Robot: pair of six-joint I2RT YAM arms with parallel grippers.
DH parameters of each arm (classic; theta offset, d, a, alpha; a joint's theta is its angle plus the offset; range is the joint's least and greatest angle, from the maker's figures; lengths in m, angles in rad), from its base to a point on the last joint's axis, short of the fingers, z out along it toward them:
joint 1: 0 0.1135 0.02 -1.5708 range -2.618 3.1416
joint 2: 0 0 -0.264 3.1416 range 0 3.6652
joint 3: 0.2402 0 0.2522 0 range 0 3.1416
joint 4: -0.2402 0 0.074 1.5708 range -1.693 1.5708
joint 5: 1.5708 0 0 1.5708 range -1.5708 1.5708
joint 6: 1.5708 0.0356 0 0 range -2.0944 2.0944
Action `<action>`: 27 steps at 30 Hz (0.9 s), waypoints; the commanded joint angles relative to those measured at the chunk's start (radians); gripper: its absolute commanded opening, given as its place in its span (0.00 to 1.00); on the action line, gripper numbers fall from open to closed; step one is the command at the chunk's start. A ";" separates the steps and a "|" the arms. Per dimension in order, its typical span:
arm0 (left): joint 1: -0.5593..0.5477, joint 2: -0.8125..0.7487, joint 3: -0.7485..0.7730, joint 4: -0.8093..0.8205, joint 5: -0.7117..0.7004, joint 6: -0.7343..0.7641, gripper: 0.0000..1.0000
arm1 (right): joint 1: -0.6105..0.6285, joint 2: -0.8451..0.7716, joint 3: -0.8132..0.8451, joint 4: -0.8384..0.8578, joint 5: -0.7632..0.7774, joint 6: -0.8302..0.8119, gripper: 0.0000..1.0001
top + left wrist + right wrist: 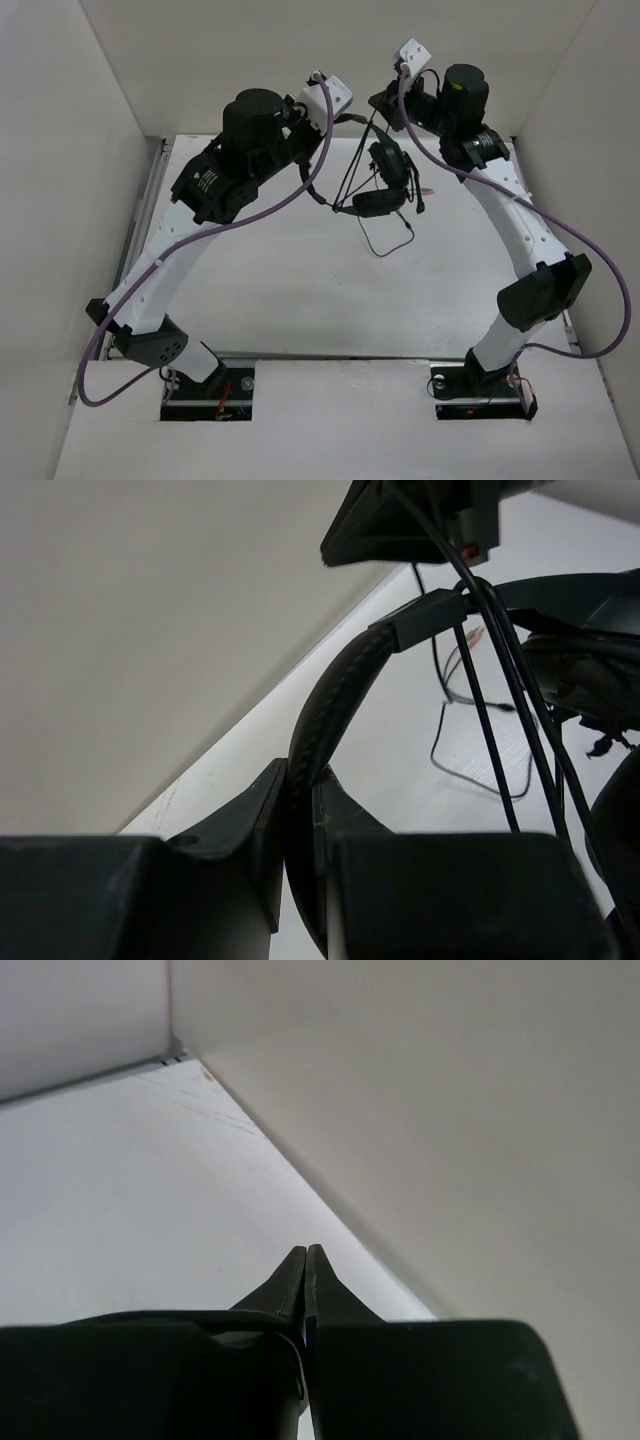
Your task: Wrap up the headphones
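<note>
Up near the far wall, the black over-ear headphones [385, 175] hang clear of the flat white table [280, 290], held between the 2 arms. The black 2-finger left gripper [298, 780] is clamped on the padded, stitched black headband [335, 690]. Its fingers [262, 805] sit narrowly set on either side of the band, and the arch rises from them toward the upper right of the left wrist view.

In the top view, 1 padded earcup [388, 160] hangs above the other [376, 203], both just in front of the right arm's wrist. The black right gripper [305, 1255] is above the headphones, its fingers pressed flat together with no gap showing at the tips. The long thin black cable [485, 710] runs up in several taut strands to its underside. In the right wrist view a thin black line curves in at the roots of the fingers, so this claw appears to be pinching the cable.

The slack part of the cable drops to the table and lies there in a loose loop below the earcups. The small reddish plug [472, 633] rests on the table to the right of the headphones. A thick purple robot cable [300, 190] sags from the left arm's wrist.
</note>
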 commanded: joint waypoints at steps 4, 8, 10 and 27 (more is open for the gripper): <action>-0.050 0.052 0.288 -0.028 0.136 -0.109 0.00 | -0.038 -0.004 -0.103 0.206 -0.386 0.425 0.10; -0.056 0.104 0.408 -0.036 0.157 -0.153 0.00 | -0.007 -0.025 -0.331 0.592 -0.575 0.819 0.12; -0.059 0.116 0.428 -0.033 0.153 -0.159 0.00 | 0.026 -0.025 -0.437 0.857 -0.601 1.047 0.15; 0.203 0.109 0.514 0.163 -0.048 -0.202 0.00 | 0.257 0.045 -0.770 1.411 -0.578 1.499 0.56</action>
